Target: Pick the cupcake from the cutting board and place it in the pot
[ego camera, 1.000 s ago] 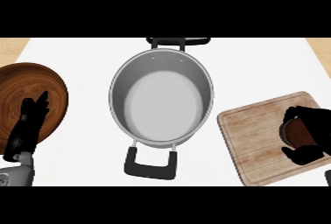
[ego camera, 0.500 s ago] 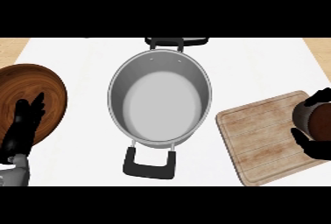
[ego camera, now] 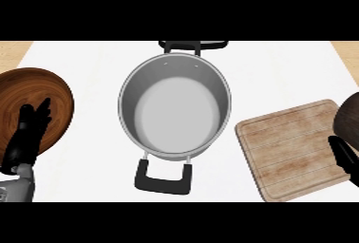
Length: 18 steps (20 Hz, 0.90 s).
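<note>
The steel pot with black handles stands in the middle of the white counter, nothing inside it. To its right lies the wooden cutting board, its top bare. At the view's right edge the brown cupcake shows only in part, lifted off the board, with my right hand curled round it; most of that hand is cut off by the edge. My left hand rests open at the lower left, fingers up.
A round dark wooden plate lies at the left, partly under my left hand. The pot's near handle points toward me. White counter shows between the pot and the board.
My right hand has risen off the cutting board with the cupcake and drifted right, now half out of view. The left hand has barely shifted.
</note>
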{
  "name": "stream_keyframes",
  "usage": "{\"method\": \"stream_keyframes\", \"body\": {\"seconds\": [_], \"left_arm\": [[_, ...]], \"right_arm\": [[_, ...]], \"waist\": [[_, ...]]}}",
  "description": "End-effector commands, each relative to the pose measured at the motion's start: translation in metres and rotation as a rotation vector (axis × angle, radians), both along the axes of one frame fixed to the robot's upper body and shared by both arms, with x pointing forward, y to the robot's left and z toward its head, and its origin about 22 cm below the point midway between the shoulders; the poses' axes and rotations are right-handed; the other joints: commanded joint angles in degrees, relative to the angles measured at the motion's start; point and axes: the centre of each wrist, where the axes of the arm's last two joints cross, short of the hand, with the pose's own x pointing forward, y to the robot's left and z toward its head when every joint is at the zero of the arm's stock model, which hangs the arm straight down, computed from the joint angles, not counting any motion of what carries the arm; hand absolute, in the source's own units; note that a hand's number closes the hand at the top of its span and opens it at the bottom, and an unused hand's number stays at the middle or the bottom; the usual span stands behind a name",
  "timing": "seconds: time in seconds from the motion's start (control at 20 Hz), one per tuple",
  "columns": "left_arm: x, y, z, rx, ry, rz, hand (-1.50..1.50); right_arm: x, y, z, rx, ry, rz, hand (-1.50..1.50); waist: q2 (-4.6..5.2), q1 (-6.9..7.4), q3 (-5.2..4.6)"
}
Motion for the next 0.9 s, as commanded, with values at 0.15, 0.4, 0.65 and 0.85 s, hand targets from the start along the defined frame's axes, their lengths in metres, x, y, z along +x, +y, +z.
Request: {"method": "stream_keyframes", "body": {"seconds": [0.15,0.4,0.65,0.85], "left_arm": [[0.002,-0.008,-0.004,-0.007,-0.004,-0.015,0.0],[0.008,-0.008,0.009,-0.002,0.004,-0.033,0.0],[0.01,-0.003,-0.003,-0.009,0.006,-0.031,0.0],[-0.008,-0.008,-0.012,0.013,0.015,-0.028,0.0]], "right_arm": [[0.003,0.059,0.041,-0.008,0.073,0.087,1.5],[0.023,0.118,0.065,-0.009,0.15,0.083,1.5],[0.058,0.163,0.061,-0.021,0.217,0.084,1.5],[0.067,0.191,0.045,-0.031,0.3,0.1,1.5]], "waist": [[0.12,0.65,-0.03],[0.05,1.0,-0.06],[0.33,0.93,-0.03],[0.21,1.03,0.01]]}}
